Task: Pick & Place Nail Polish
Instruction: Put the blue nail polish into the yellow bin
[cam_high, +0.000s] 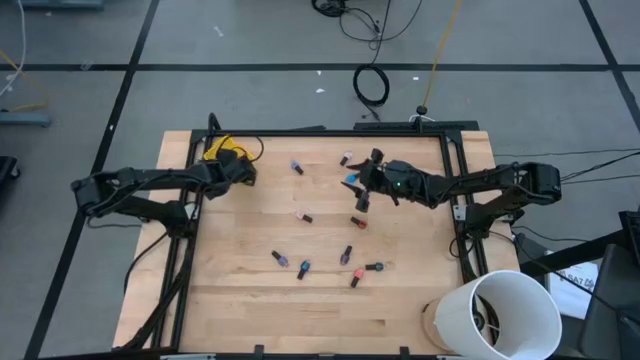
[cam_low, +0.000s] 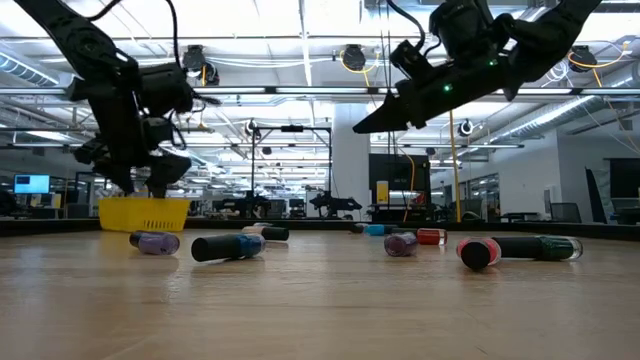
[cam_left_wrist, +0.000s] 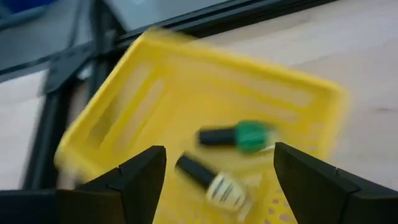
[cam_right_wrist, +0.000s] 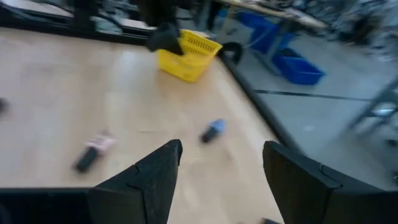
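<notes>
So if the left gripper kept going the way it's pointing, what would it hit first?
Probably the yellow bin: the open left gripper hangs over it, with a green bottle and a pale bottle lying inside. Depth is unclear.

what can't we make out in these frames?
- Bin contents: high view, the left gripper covers them; only the left wrist view shows the green bottle and pale bottle, both blurred.
- Total bottle count: high view, bottles too small, some under the right gripper.
- White bucket: cut off by the high view's edge.
</notes>
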